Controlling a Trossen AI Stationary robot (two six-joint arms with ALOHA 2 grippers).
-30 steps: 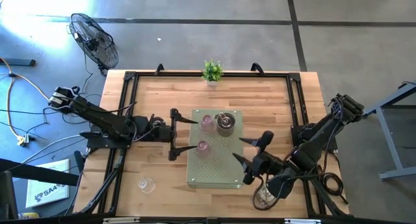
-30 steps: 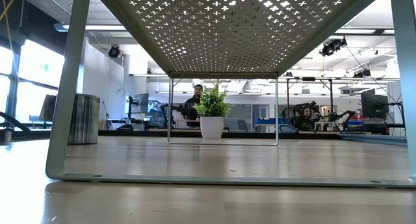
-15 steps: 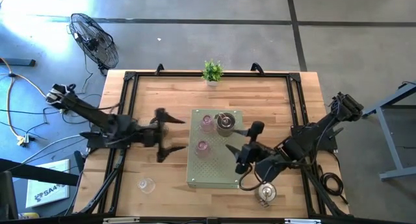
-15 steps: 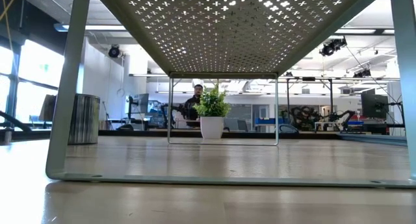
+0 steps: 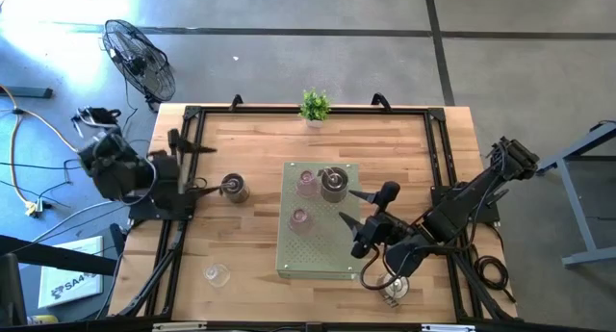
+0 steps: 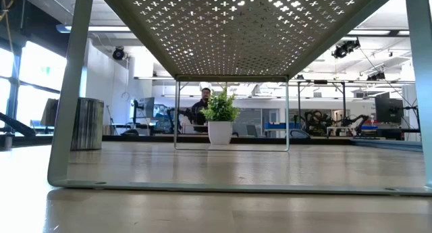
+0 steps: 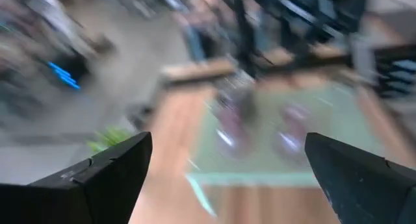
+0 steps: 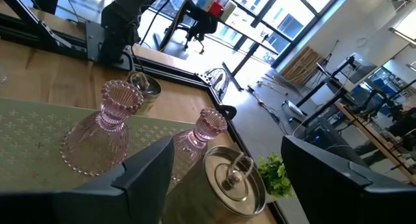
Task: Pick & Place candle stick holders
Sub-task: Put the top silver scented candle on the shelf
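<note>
Judging from how things lie, the placing is partly done: 2 pink glass holders (image 5: pixel 306 183) (image 5: pixel 299 218) and 1 silvery lidded holder (image 5: pixel 333 181) stand on the green perforated stand (image 5: pixel 318 255) at mid-desk, while 3 remain on the bare desk (image 5: pixel 250 140): a silvery cup (image 5: pixel 234 187) left of the stand, a clear glass holder (image 5: pixel 217 272) near the front left corner, and a metal holder (image 5: pixel 392 288) at the front right.

The left gripper (image 7: pixel 221 165) is pulled back over the desk's left edge, fingers spread wide and empty. The right gripper (image 5: pixel 364 209) hovers above the stand's right side, fingers apart, gripping nothing.

Next, I judge, the right arm must swing toward the desk's front edge and drop over the metal holder there, or the left must reach the silvery cup.

Only the high view shows the 3 stray holders together. The right wrist view gives the ribbed pink glass and the ring on the lid. The low view sees just the stand's underside, a silvery cup, a potted plant (image 6: pixel 220 122) and a person (image 6: pixel 200 106) far behind.
</note>
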